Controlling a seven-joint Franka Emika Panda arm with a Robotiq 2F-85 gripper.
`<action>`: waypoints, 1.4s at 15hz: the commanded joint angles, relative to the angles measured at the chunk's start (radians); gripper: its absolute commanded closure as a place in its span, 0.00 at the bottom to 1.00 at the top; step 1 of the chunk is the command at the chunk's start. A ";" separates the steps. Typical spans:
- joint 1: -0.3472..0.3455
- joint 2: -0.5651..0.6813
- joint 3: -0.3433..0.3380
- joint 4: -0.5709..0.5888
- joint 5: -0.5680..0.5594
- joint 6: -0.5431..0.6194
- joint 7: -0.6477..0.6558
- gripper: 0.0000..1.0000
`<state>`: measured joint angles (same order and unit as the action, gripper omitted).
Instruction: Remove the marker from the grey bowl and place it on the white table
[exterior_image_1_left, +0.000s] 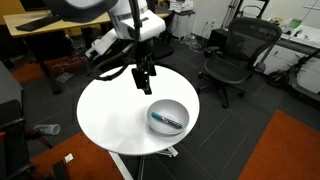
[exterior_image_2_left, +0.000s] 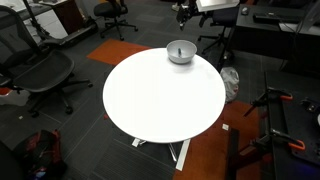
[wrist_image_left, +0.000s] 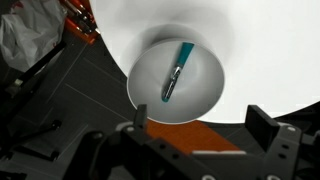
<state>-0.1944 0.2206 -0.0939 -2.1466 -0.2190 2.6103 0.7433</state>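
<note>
The teal-green marker (wrist_image_left: 177, 72) lies inside the grey bowl (wrist_image_left: 205, 95), slanted across its middle. It also shows in an exterior view (exterior_image_1_left: 166, 120), inside the bowl (exterior_image_1_left: 180, 108). The bowl stands near the rim of the round white table (exterior_image_1_left: 110, 110). In an exterior view the bowl (exterior_image_2_left: 180, 51) sits at the far edge of the table (exterior_image_2_left: 160, 100); the marker shows as a dark shape inside it there. My gripper (exterior_image_1_left: 145, 76) hangs above the table just beside the bowl. Its two fingers (wrist_image_left: 200, 118) are spread apart and hold nothing.
Black office chairs (exterior_image_1_left: 235, 55) (exterior_image_2_left: 40, 70) stand around the table. Tan wooden desks (exterior_image_1_left: 40, 35) are behind the arm. Orange carpet (exterior_image_1_left: 290, 150) lies beside grey floor. A white bag (exterior_image_2_left: 230, 82) sits on the floor by the table.
</note>
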 joint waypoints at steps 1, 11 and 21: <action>0.037 0.107 -0.042 0.106 0.126 -0.013 -0.030 0.00; 0.057 0.325 -0.097 0.270 0.266 -0.034 -0.030 0.00; 0.064 0.479 -0.133 0.394 0.296 -0.075 -0.020 0.00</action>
<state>-0.1471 0.6598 -0.2038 -1.8139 0.0472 2.5908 0.7301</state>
